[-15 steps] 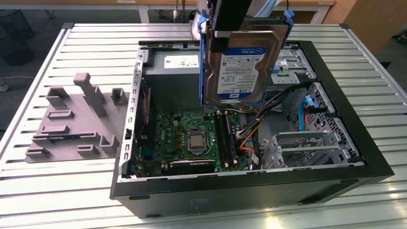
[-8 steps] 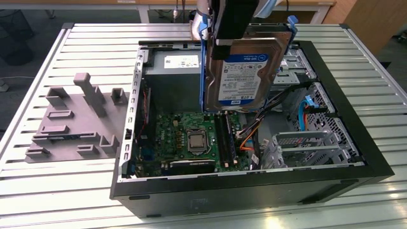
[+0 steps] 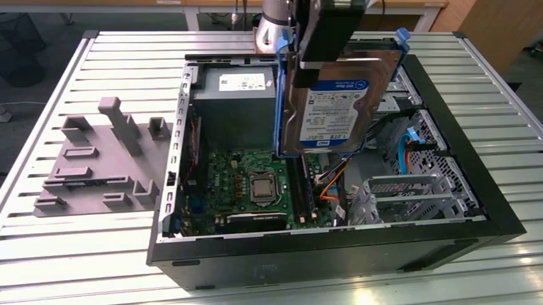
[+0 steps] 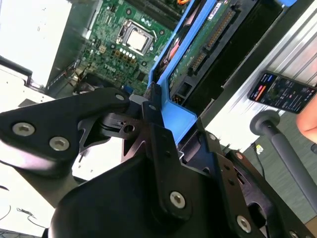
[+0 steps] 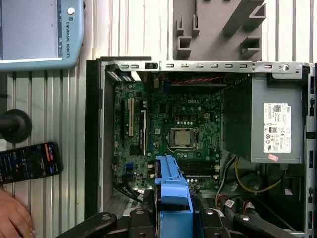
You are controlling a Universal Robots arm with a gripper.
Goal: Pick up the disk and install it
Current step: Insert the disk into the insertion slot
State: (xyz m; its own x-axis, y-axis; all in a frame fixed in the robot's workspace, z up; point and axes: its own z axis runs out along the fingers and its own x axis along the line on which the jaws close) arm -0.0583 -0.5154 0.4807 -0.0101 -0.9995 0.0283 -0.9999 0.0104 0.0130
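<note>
gripper [image 3: 331,58]: black fingers pinching disk [image 3: 335,108] | flat silver slab, blue plastic rails, upright, exterior view upper centre | over open black metal computer case [image 3: 339,257]

A pale grey metal table [image 3: 102,254] of long parallel slats filled most of the room in sight, its grooves running from the exterior view's left to its right. Patches of white glare [image 3: 365,295] lay on the nearest slats. Beyond the far edge stood a wooden desk [image 3: 152,3] on white legs [image 3: 192,19]. At the far left a black wire bin [image 3: 19,44] sat on a dark grey floor [image 3: 25,101]. At the far right stood a brown wooden panel [image 3: 500,28].
</note>
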